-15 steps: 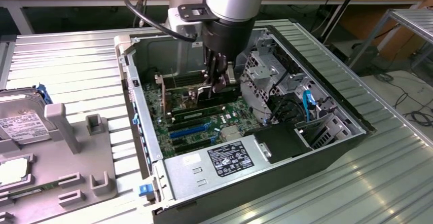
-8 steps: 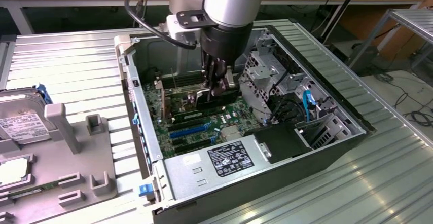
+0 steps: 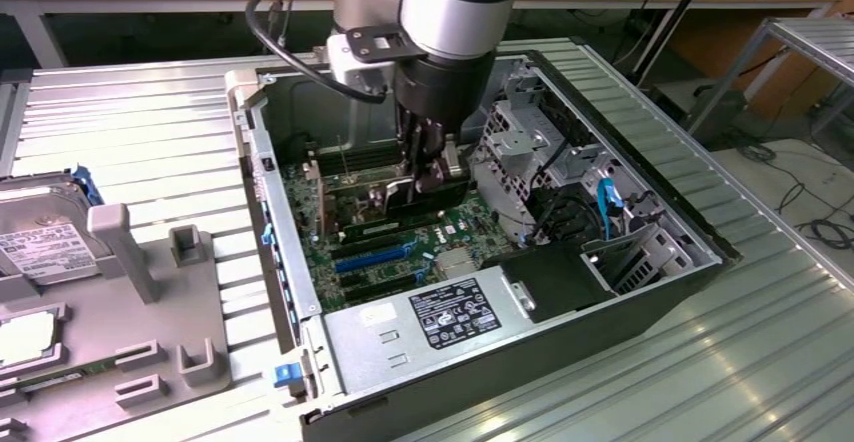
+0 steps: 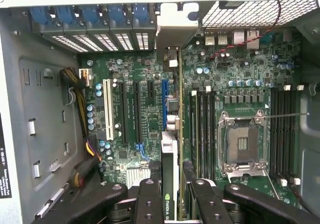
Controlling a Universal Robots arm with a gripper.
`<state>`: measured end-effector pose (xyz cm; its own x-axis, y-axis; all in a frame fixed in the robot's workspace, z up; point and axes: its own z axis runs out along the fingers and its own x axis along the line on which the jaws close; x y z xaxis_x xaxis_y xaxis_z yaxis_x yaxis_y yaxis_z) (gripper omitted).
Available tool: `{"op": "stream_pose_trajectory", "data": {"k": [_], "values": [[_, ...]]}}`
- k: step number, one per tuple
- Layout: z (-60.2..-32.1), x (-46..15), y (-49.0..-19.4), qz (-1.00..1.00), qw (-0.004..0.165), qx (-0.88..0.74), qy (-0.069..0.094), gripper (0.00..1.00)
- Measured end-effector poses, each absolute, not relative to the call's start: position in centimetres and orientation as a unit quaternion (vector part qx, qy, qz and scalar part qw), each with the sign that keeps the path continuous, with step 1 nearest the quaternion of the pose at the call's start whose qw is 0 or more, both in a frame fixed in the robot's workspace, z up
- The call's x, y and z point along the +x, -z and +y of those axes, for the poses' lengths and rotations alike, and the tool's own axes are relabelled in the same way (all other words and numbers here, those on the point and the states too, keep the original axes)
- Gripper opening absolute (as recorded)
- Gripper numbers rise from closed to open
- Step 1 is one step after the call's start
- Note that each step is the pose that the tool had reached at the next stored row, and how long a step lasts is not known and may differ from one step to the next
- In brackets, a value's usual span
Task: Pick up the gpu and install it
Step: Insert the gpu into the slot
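Note:
The gpu (image 4: 170, 174) stands on edge between my fingers, its green-labelled edge facing the wrist camera and its silver bracket (image 4: 172, 27) reaching the case's rear slot openings. My gripper (image 4: 173, 191) is shut on the gpu, with black fingers (image 4: 148, 201) on both sides of it. The card runs just beside the long blue slot (image 4: 164, 102) on the motherboard; whether it is seated I cannot tell. In the exterior view the gripper (image 3: 430, 177) is deep inside the open computer case (image 3: 267, 222), with the dark gpu (image 3: 398, 200) low over the green board.
A CPU socket (image 4: 242, 144) and memory slots lie on the far side of the card from a white slot (image 4: 106, 109). The power supply (image 3: 447, 314) and drive cage (image 3: 527, 147) crowd the case. A hard drive (image 3: 40, 247) and grey fixture (image 3: 160, 292) sit at the exterior view's left.

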<state>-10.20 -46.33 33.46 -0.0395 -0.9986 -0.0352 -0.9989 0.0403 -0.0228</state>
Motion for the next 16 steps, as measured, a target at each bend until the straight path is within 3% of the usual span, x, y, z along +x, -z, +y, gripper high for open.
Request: {"op": "stream_pose_trajectory", "data": {"k": [16], "values": [[-46.3,-10.4,-30.3,0.721,0.016,-0.693,-0.009,0.27]]}}
